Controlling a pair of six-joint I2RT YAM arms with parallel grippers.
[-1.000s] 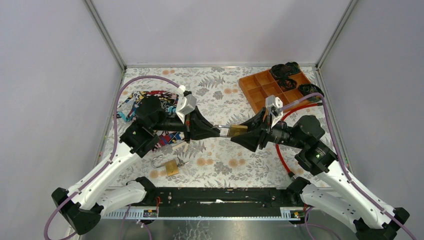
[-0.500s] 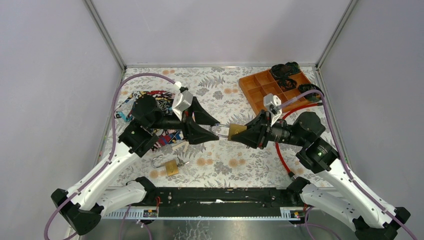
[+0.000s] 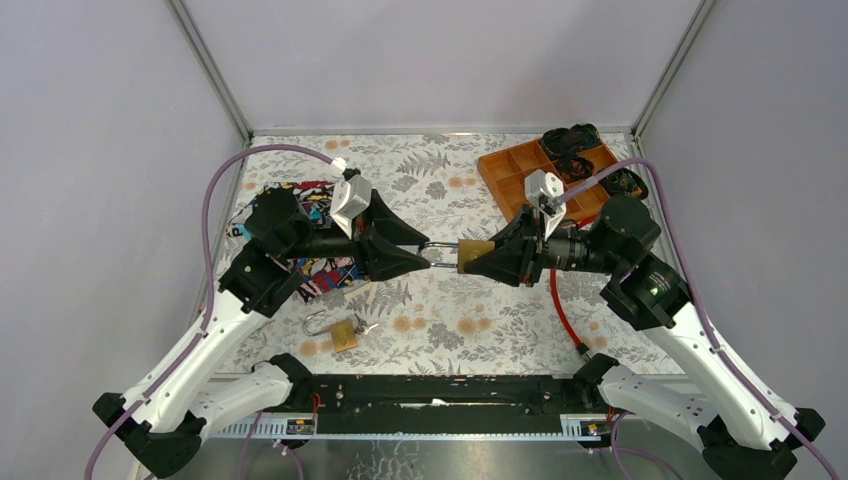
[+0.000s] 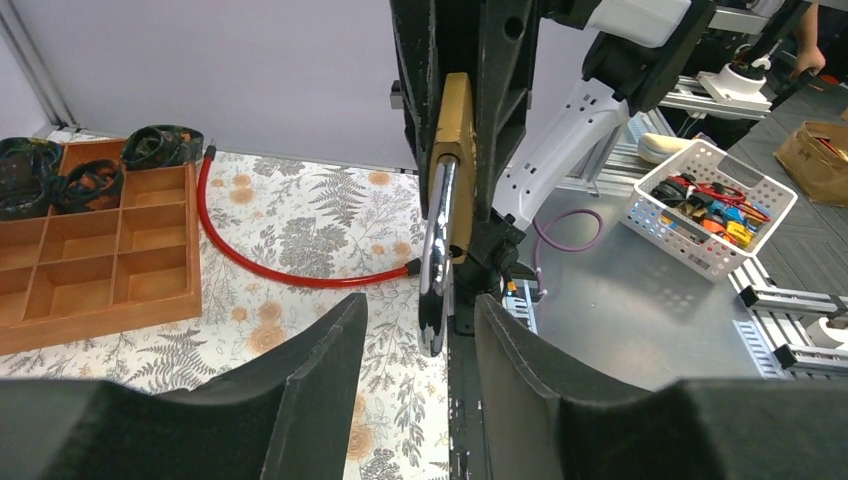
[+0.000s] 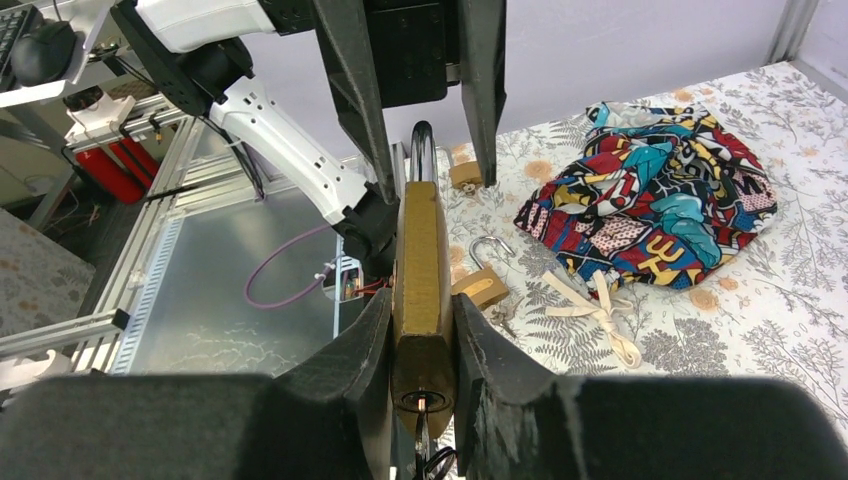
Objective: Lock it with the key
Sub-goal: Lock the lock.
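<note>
Left pincer (image 3: 428, 254) further left, astride padlock (image 3: 476, 255) shackle (image 3: 441, 247)

Key (image 5: 420, 430) below padlock (image 5: 421, 290) mostly hidden between right fingers (image 5: 340, 400); cut by frame edge.

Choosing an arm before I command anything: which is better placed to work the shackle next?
Left. The left hand is open, fingers either side of the shackle. The right hand is clamped on the padlock body, so it likely just steadies it.
</note>
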